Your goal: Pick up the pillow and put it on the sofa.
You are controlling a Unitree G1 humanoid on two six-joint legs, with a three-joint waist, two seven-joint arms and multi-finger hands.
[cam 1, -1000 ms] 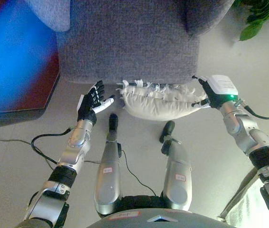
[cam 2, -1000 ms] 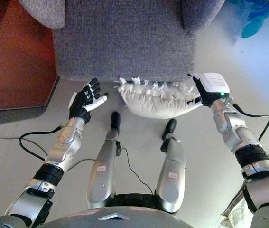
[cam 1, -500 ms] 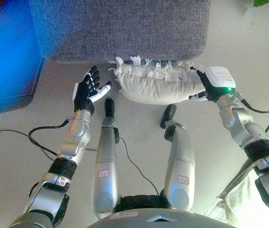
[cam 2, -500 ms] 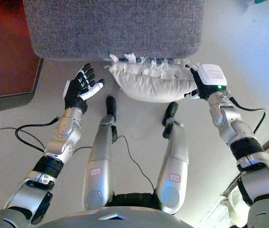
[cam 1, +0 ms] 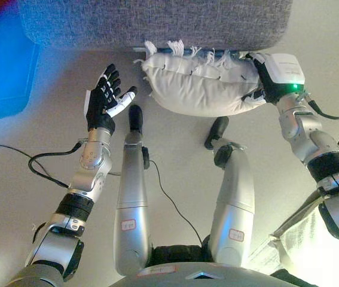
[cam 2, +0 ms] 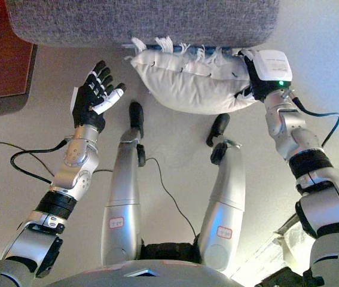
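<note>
A white tasselled pillow lies on the floor against the front of the grey sofa. My right hand is at the pillow's right end, with its fingers above and its thumb below, spread against the fabric. My left hand is open with the palm facing the pillow. It is held a short way left of the pillow's left end and does not touch it. The pillow also shows in the right eye view.
A dark red-brown piece of furniture stands on the floor at the left, beside the sofa. A pale cloth shows at the lower right edge.
The whole picture has shifted, so the camera has moved; the sofa now sits higher in view. My right hand stays at the pillow's right end. My left hand stays open, apart from the pillow.
</note>
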